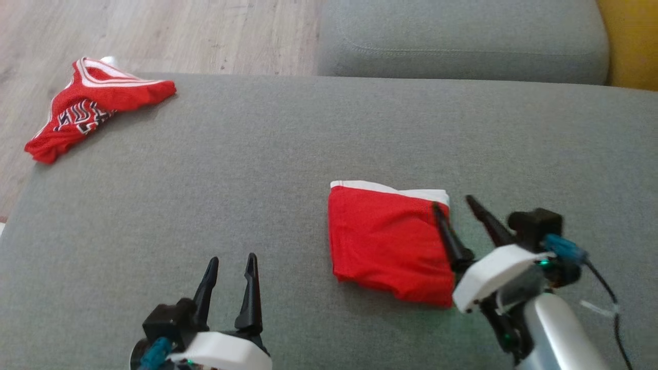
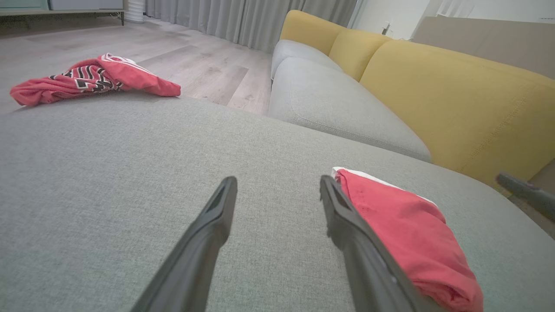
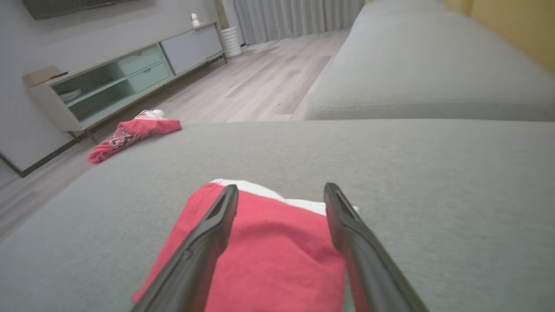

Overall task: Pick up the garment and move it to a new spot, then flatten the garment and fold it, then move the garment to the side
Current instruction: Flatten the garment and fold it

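Folded red fabric garment with a white band (image 1: 388, 241) along its far edge, lying flat on the broad grey woven sofa cushion (image 1: 257, 169), right of the cushion's middle and towards its near edge. No writing to be read on it.

At the cushion's far left corner, a crumpled red jersey with white trim (image 1: 87, 110). Black-and-white zigzag print across it, too bunched to read as letters.

Over the cushion's near edge, left of its middle, the left gripper (image 1: 232, 258): fingers spread wide, pointing across the cushion, gripping nothing, clear of the garment.

Further right along the cushion, the right gripper (image 1: 452, 201): jaws wide apart, holding nothing. One dark finger above the garment's right edge, the other above bare cushion just beside it. Cannot tell whether either finger touches the cloth.

Beyond the cushion's far edge, a second grey seat cushion (image 1: 462, 41). To the right of that, a yellow backrest (image 1: 632, 41).
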Controlling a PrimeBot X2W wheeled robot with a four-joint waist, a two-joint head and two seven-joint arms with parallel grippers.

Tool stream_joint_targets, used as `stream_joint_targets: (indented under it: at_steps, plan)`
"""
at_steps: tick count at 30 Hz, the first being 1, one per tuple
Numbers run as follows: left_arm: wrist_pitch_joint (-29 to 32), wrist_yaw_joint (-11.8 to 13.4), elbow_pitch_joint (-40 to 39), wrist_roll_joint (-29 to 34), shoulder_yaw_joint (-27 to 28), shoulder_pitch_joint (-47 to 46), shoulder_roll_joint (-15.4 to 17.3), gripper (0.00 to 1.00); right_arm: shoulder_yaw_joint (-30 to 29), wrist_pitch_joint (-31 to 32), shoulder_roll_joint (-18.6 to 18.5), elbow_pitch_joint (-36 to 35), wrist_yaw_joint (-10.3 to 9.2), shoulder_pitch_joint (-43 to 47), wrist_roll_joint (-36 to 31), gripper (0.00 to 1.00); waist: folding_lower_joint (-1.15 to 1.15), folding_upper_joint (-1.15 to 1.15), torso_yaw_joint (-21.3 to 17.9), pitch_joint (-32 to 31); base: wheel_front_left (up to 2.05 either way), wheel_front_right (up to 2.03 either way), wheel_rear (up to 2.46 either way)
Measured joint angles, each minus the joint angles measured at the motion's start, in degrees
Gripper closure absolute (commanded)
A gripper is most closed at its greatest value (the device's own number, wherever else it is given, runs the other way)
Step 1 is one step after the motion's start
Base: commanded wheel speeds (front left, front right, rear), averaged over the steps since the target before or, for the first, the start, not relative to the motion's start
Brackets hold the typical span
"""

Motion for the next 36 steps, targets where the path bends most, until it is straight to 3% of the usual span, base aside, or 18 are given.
stream_joint_targets:
  at_steps: [5, 14, 23, 36]
  plan:
    - [-0.1, -0.3, 1.1, 1.4, -0.1, 0.0, 0.4, 0.0, -5.8, -3.7, 0.0, -4.5, 0.0, 4.5, -3.2, 0.0, 0.0, 0.0, -1.4, -1.1, 0.0, 0.0, 0.0]
    - [-0.6, -1.0, 3.1, 2.5, 0.6, 0.5, 1.9, 0.0, -10.1, -4.8, 0.3, -10.9, 0.0, 12.6, -5.6, 0.0, -0.01, 0.0, -2.7, -3.1, 0.0, 0.0, 0.0]
    - [-1.1, -0.9, 3.1, 2.5, 3.5, 6.4, 2.4, 0.0, -11.0, -5.3, 0.4, -12.7, 0.0, 17.7, -5.2, 0.0, -0.01, 0.0, -3.8, -4.6, 0.0, 0.0, 0.0]
    - [-1.1, -1.0, 3.0, 2.5, 4.4, 7.0, 2.7, 0.0, -11.0, -5.7, 0.4, -11.8, 0.0, 18.8, -4.3, 0.0, 0.0, 0.0, -4.0, -4.6, 0.0, 0.0, 0.0]
